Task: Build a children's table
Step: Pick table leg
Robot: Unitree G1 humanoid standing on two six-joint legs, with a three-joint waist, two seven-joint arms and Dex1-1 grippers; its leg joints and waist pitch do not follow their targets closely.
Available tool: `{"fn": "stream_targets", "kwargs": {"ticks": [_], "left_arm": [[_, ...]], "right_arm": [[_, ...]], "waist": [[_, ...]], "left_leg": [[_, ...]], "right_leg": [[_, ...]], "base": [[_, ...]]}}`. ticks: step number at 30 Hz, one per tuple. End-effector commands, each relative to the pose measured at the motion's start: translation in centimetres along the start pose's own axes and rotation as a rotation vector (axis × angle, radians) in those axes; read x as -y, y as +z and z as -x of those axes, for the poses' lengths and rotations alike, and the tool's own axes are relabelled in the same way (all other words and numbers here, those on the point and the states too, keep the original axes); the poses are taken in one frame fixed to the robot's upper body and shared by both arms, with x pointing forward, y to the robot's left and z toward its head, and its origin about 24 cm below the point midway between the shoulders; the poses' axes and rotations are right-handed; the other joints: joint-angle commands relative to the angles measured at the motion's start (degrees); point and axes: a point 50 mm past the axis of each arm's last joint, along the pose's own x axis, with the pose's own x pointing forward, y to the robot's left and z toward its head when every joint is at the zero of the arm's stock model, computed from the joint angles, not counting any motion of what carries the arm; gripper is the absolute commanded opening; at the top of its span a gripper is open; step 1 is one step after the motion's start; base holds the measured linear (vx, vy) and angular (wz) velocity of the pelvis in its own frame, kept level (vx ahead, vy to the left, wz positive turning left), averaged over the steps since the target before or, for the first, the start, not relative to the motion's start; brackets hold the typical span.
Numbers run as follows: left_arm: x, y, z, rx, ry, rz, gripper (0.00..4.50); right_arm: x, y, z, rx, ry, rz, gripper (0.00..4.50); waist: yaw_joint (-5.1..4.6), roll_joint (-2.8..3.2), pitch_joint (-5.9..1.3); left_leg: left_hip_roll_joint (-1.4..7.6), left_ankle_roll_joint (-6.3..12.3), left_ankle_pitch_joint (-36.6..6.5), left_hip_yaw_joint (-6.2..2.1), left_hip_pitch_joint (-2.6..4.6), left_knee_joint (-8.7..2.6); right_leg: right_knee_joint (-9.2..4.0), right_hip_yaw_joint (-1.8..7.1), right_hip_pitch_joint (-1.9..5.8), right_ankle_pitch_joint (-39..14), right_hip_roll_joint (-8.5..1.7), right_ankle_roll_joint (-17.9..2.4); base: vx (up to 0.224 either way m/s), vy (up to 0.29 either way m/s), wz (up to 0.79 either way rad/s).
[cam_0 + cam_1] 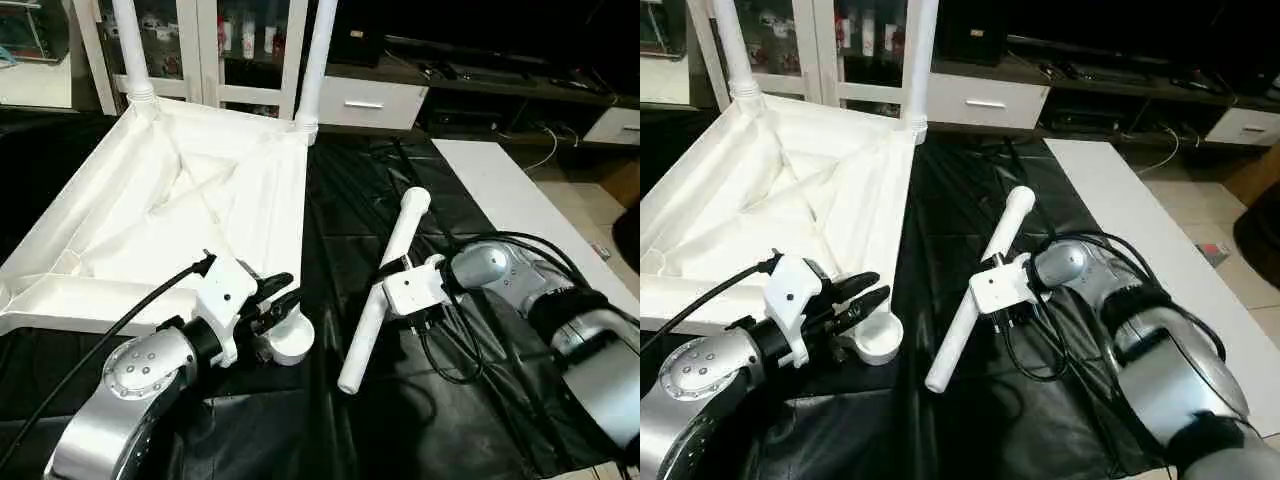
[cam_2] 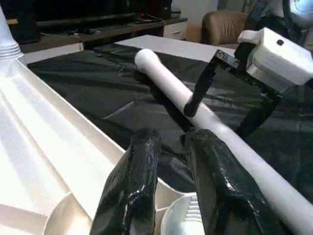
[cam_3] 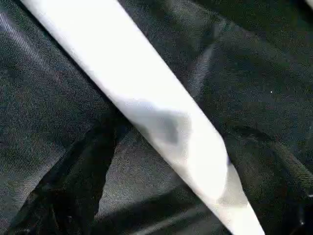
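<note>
The children's table top point(image 1: 120, 230) lies upside down on a black sheet, ribbed underside up. Two white legs point(image 1: 130, 45) point(image 1: 318, 60) stand in its far corner sockets. A third leg point(image 1: 402, 232) lies loose on the sheet to the right of the top. My right gripper point(image 1: 385, 290) is open and straddles this leg near its middle, one black finger on each side, as the left wrist view shows. My left gripper point(image 1: 290, 290) hovers just above the top's near right corner socket point(image 1: 291, 343). Its fingers point(image 2: 142, 166) stand a narrow gap apart with nothing between them.
The black sheet point(image 1: 350, 190) covers the worktable around the work. A white board point(image 1: 500, 190) lies at the right, beyond the sheet's edge. A cabinet with white drawers point(image 1: 365, 100) runs along the back. A black cable point(image 1: 100, 335) trails from my left wrist.
</note>
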Motion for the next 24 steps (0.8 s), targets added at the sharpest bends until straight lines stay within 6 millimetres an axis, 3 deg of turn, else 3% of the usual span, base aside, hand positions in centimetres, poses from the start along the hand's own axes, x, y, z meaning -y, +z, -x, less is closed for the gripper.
{"fn": "stream_targets", "kwargs": {"ticks": [1, 6, 9, 18, 24], "left_arm": [[0.6, 0.7, -0.2, 0.016, -0.043, -0.012, 1.26], [0.6, 0.8, -0.1, 0.011, -0.057, -0.015, 1.26], [0.6, 0.9, -0.2, 0.008, -0.08, -0.017, 1.26], [0.6, 1.1, 0.1, -0.005, -0.116, -0.036, 1.26], [0.5, 1.2, 0.0, -0.007, -0.111, -0.043, 1.26]], "right_arm": [[-0.8, -0.7, -0.3, -0.055, 0.054, -0.003, 3.93], [-1.2, -1.0, -0.3, -0.087, 0.153, -0.029, 3.93], [-1.4, -1.4, 0.0, -0.102, 0.208, -0.098, 3.93], [-0.6, -1.6, 1.7, -0.147, 0.286, -0.039, 3.93], [-0.8, -1.6, 1.7, -0.155, 0.318, -0.012, 3.35]], "waist": [[-0.17, 0.89, -2.58], [-0.17, 0.96, -2.53], [-0.05, 0.96, -2.62], [0.1, 1.02, -2.75], [0.02, 0.94, -2.96]], "left_leg": [[2.93, -0.4, -16.2, -0.83, 2.06, -4.14], [3.0, -1.53, -20.2, -1.1, 2.19, -4.41], [3.05, -1.1, -19.4, -1.07, 2.13, -4.4], [3.08, -0.53, -16.9, -0.95, 2.07, -4.29], [3.12, -0.25, -15.9, -0.89, 2.02, -4.2]], "right_leg": [[-4.65, 2.38, 0.51, -8.5, -3.95, -12.3], [-4.96, 2.44, 0.31, -11.9, -3.99, -11.1], [-4.88, 2.51, 0.33, -11.0, -4.06, -11.5], [-4.54, 2.44, 0.59, -7.7, -4.14, -12.7], [-4.42, 2.38, 0.71, -6.9, -4.1, -13.4]], "base": [[0.0, 0.0, 0.0], [0.0, 0.0, 0.0], [0.0, 0.0, 0.0], [0.0, 0.0, 0.0], [0.0, 0.0, 0.0]]}}
